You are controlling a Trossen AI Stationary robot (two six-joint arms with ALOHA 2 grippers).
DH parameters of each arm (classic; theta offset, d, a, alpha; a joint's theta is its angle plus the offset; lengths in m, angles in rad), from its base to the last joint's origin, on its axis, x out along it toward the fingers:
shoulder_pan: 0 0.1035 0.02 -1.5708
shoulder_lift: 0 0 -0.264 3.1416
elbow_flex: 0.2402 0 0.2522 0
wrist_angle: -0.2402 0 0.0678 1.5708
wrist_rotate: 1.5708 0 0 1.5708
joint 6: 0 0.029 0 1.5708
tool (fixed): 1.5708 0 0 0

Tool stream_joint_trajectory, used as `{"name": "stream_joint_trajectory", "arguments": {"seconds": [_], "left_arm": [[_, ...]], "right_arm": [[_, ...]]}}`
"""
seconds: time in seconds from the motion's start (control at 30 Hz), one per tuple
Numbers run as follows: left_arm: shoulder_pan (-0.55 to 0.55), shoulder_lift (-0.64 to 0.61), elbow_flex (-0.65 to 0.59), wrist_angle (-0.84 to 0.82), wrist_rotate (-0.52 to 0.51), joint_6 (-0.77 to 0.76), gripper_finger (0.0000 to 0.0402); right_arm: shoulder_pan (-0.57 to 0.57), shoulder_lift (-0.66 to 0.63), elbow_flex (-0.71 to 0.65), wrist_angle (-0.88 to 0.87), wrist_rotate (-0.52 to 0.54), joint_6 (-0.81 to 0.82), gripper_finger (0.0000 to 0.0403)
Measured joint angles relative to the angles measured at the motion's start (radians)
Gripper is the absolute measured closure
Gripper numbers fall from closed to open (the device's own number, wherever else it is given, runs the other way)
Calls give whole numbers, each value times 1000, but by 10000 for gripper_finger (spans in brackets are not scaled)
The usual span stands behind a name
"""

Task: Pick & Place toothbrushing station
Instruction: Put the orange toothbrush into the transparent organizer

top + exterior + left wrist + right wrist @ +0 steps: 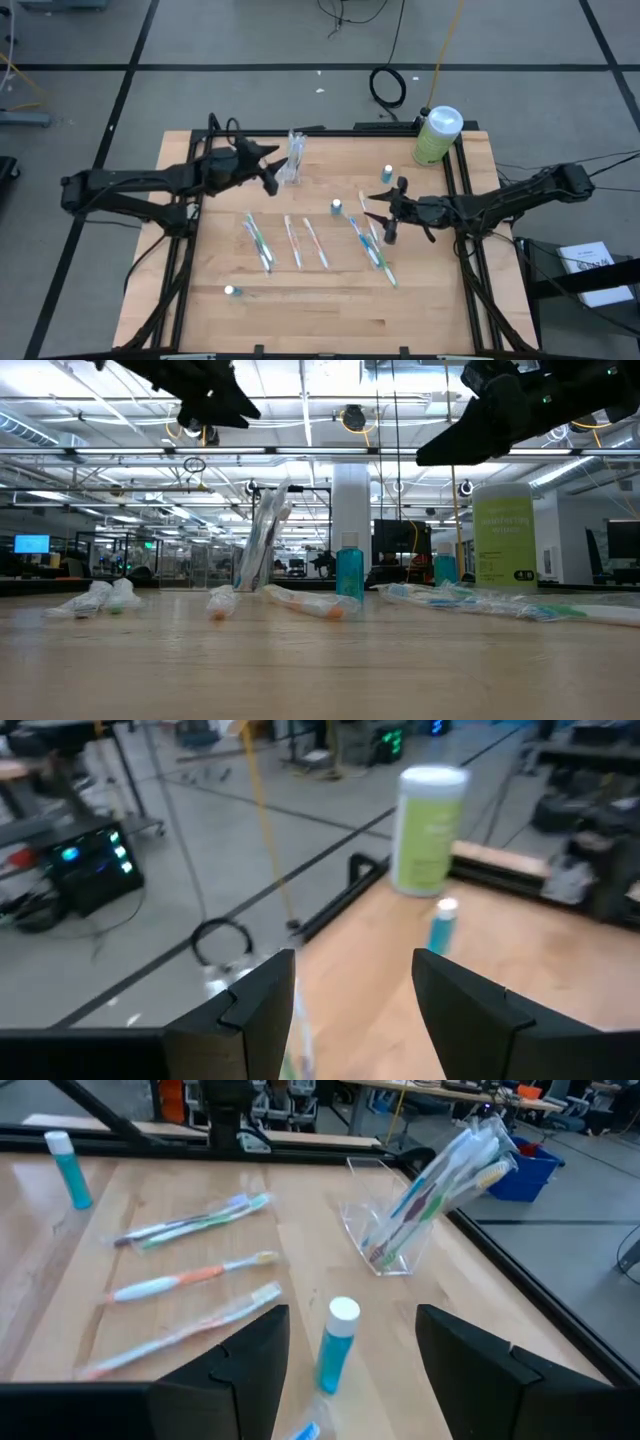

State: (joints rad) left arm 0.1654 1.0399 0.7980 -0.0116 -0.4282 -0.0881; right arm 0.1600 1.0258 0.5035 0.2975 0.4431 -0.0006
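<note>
clear glossy plastic toothbrushing station (385,1230); smooth pale wood table (330,300); matt green bottle (436,136).

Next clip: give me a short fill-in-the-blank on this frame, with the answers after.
1. The clear holder already contains several ____.
2. The green bottle has a ____ cap.
3. In the overhead view, the left gripper sits beside the ____.
4. The right gripper has its fingers ____.

Answers: toothbrushes; white; holder; open
</note>
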Motion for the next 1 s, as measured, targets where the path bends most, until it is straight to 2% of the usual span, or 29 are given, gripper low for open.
{"name": "stream_joint_trajectory", "arguments": {"seconds": [0.17,0.43,0.6,0.73,1.0], "left_arm": [[-76,-60,-71,113,-6,17,192],[-123,-106,-279,521,-22,106,192],[-123,-105,-378,746,42,132,192],[-123,-105,-387,769,111,135,192],[-123,-105,-387,716,113,140,192]], "right_arm": [[0,-5,0,-45,0,0,193],[-2,-4,-18,-85,4,105,193],[-2,38,-90,-42,-12,233,193],[-2,108,-60,-131,-53,343,193],[-2,345,162,-477,-53,463,193]]}}
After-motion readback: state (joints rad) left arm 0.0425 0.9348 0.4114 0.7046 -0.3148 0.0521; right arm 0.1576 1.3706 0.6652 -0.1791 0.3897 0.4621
